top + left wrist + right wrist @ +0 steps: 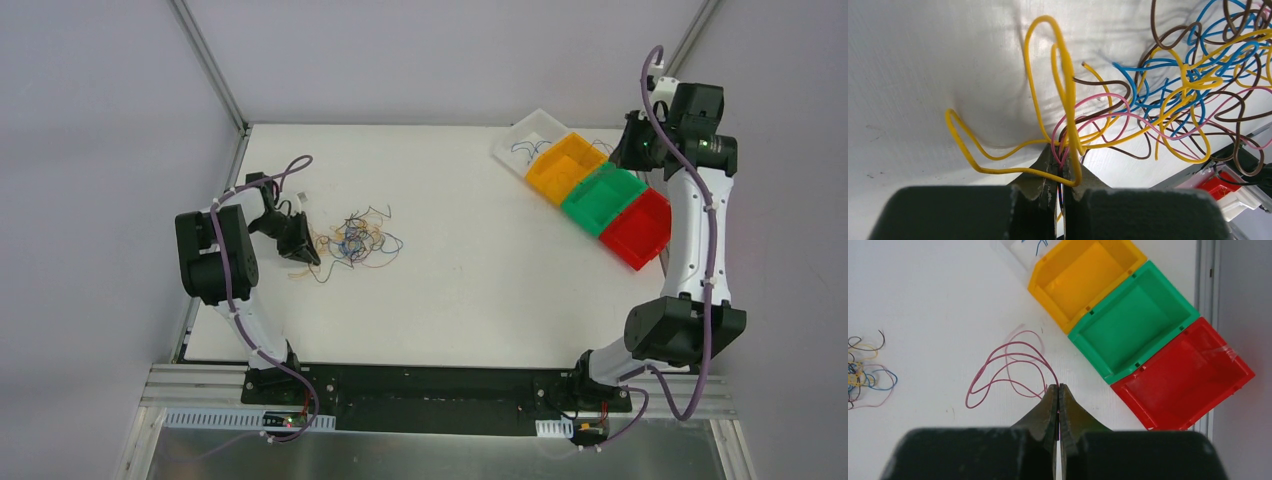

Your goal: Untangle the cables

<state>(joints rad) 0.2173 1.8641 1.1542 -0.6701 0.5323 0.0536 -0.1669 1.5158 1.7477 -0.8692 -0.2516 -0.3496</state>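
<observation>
Dark fingers of the left gripper (1062, 167) fill the bottom of the left wrist view. The jaws are pressed together on strands of the cables (1188, 85): a yellow wire (1068, 90) and a thin pink wire (1098, 97) both run into the slit between them. The yellow wire stands up from the tips in tall narrow loops, and another loop of it sweeps out to the left over the white table (923, 60). To the upper right the remaining strands form a loose knot of blue, brown, yellow and pink curls, crossing over one another.

From the top camera, this bunch (355, 240) lies left of the table's centre, with the left gripper (300, 245) at its left edge.

At the bottom of the right wrist view, the right gripper (1058, 390) has its jaws together on a single dark pink wire (1008, 365). This wire hangs in several open loops, apart from the bunch (863, 370) at the left edge.

Four bins sit in a diagonal row at the upper right: a clear tray (1008, 252) with a blue wire (1035, 245) in it, then an orange bin (1088, 275), a green bin (1133, 325) and a red bin (1183, 375). From the top camera, the right gripper (625, 145) is just beyond this row.
</observation>
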